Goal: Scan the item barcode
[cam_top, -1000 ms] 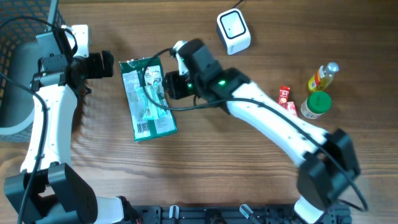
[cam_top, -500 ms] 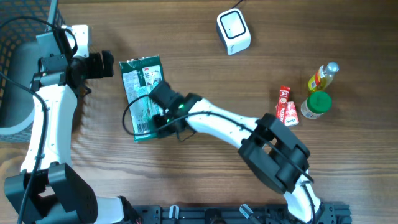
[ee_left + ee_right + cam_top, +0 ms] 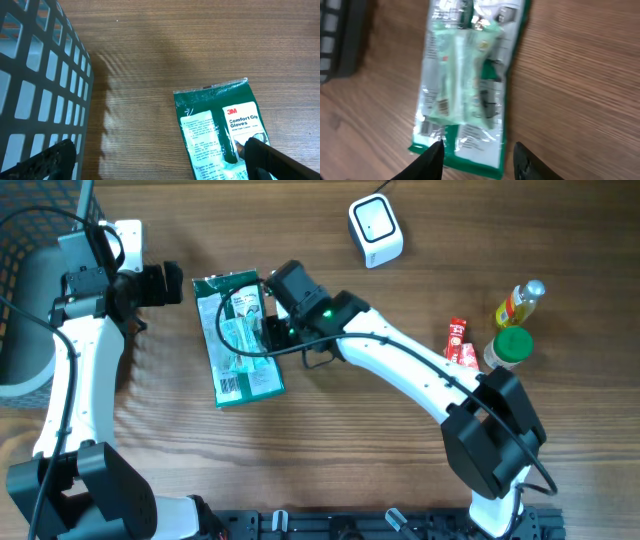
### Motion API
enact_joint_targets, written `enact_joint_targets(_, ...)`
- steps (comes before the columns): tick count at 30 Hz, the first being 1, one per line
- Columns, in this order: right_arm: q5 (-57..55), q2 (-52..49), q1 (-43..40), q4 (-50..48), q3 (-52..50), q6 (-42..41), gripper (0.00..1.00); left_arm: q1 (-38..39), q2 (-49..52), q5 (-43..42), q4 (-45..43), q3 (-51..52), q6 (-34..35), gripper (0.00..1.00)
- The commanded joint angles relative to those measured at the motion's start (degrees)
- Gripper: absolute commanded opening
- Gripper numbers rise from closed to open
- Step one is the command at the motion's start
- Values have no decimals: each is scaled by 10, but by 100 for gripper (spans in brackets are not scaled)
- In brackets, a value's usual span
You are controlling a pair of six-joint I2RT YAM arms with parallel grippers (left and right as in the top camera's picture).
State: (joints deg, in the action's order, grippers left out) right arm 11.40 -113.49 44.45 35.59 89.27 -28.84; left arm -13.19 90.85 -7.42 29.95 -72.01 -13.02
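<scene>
Hovering low over the glove pkt [image 3: 238, 338], the right gripper [image 3: 477, 160] has its two fingers [image 3: 432, 159] apart w/ a clear gap, clamped on nothing. In the R wrist view one black tip overlaps the pkt's near corner and the other sits over bare wood. Can't tell if either tip touches the film.

The pkt lies flat on the table [image 3: 330, 450], left of centre, long axis running roughly away from the robot. It's green w/ a white panel, and "3M" and "Gloves" read in the L wrist view. A barcode patch [image 3: 231, 387] shows at the pkt's near end, facing up. The R arm reaches in from the right, crossing the table diagonally.

The left gripper [image 3: 157, 147] is spread wide, holding nothing, just beside the pkt's far left corner but apart from it. A dark mesh basket [image 3: 40, 75] stands on its other side, at the table's left edge.

Farther out, the white scanner [image 3: 375, 230] sits toward the far edge, well apart from the pkt. At the right are a yellow bottle [image 3: 520, 302], a green-capped jar [image 3: 510, 348] and a small red pack [image 3: 458, 345], all grouped close together.
</scene>
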Motion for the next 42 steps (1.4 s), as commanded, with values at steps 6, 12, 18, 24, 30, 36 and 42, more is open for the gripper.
enact_joint_targets(6,-8,-55,24,-17,-75,-45,42,-2,-7,-7,-1,-8,-7,100)
enact_joint_targets(12,27,-64,49,-48,-88,-73,42,-2,-7,-7,-1,-8,-7,100)
enact_joint_targets(18,26,-64,96,-73,-88,-73,42,-2,-7,-7,-1,-8,-7,100)
enact_joint_targets(24,-23,-64,106,-90,-88,-59,43,-2,-7,-7,-1,-8,-7,100)
enact_joint_targets(30,-39,-64,72,-83,-88,-41,45,-2,-7,-7,-1,-8,-7,100)
enact_joint_targets(36,-39,-65,54,-77,-89,-42,46,-2,-7,-7,-1,-8,-7,100)
enact_joint_targets(42,-29,-85,60,-79,-91,-49,46,-2,-7,-7,-1,-8,-7,100)
